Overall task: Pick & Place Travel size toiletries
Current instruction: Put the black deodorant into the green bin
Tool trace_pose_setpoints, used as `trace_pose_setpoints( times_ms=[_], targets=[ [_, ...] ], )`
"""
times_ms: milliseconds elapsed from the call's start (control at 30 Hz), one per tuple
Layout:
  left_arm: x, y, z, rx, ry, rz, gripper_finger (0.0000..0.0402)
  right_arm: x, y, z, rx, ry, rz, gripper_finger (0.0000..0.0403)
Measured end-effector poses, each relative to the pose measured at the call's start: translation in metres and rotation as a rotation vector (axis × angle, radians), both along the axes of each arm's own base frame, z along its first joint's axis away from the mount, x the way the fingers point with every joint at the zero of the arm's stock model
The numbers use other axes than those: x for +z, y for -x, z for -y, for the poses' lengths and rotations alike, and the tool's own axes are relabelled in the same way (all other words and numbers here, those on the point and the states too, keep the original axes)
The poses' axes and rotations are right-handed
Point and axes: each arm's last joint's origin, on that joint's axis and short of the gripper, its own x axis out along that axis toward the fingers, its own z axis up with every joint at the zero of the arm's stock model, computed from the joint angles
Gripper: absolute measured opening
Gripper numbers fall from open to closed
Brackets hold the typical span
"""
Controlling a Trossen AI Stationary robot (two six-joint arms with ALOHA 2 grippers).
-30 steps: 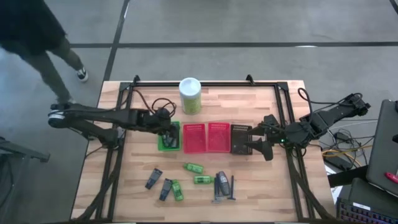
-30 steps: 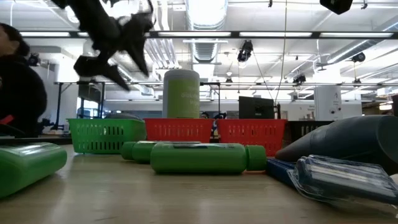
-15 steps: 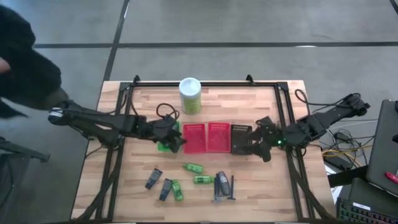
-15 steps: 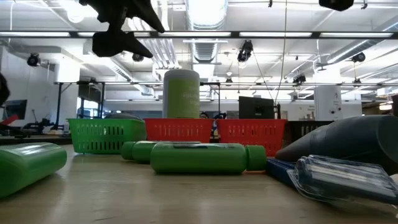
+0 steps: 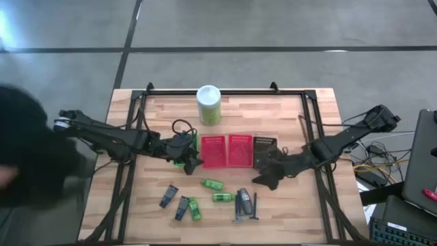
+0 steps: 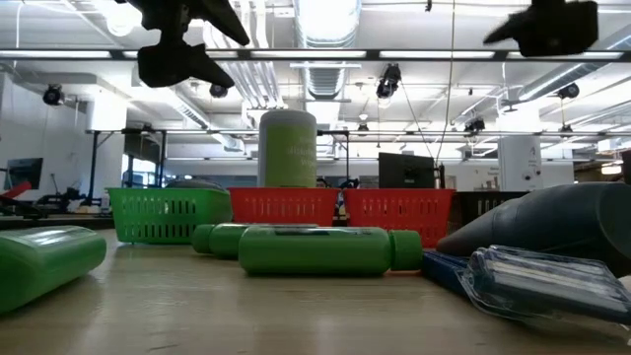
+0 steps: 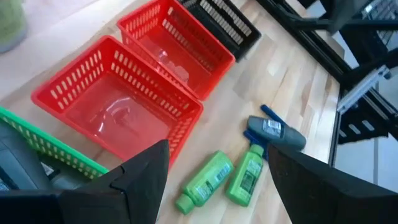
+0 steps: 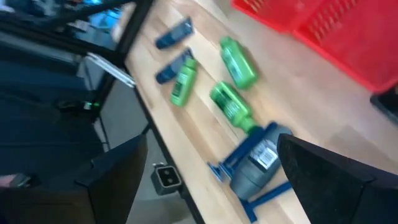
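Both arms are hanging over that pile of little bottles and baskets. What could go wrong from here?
The two green bottles lie close together, right beside the grey tube. The right end effector, open and hovering near them, might nudge a neighbour while reaching for one. Lying on their sides, the bottles could roll. The left end effector, open near the green basket and the red baskets, could clip a rim.

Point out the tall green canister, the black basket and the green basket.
Tall green canister (image 5: pixel 209 96), high view, on its white lid.
Black basket (image 5: pixel 263 145), high view, on its slotted floor near the far rim.
Green basket (image 6: pixel 168 212), low view, on its front wall.
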Motion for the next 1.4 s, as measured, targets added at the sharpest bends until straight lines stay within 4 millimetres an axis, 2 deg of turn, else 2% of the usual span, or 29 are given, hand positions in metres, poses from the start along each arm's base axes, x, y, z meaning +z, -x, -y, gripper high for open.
trace_pose_setpoints(
  times_ms=[333,500,700,933,1067,1200,1400],
  targets=[
    [-0.008,0.009,0.008,-0.062,-0.036,-0.116,0.0274,-0.043,-0.029,-0.023,-0.007,-0.126,-0.268,0.033],
    [-0.008,0.012,0.017,-0.155,-0.079,-0.116,0.0274,-0.05,-0.045,-0.033,-0.053,-0.13,-0.401,0.0325],
    [-0.009,0.013,0.02,-0.206,-0.128,-0.128,0.0274,-0.057,-0.073,-0.051,-0.05,-0.121,-0.541,0.0331],
    [-0.015,0.02,0.019,-0.249,-0.184,-0.22,0.0274,-0.092,-0.105,-0.078,-0.009,-0.087,-0.718,0.0348],
    [-0.017,0.024,0.02,-0.275,-0.209,-0.256,0.0274,-0.106,-0.118,-0.088,-0.007,-0.084,-0.749,0.036],
    [-0.018,0.025,0.022,-0.303,-0.229,-0.266,0.0274,-0.109,-0.125,-0.092,-0.02,-0.085,-0.754,0.0363],
    [-0.018,0.026,0.022,-0.333,-0.26,-0.269,0.0274,-0.116,-0.126,-0.093,-0.054,-0.067,-0.774,0.036]
  ],
)
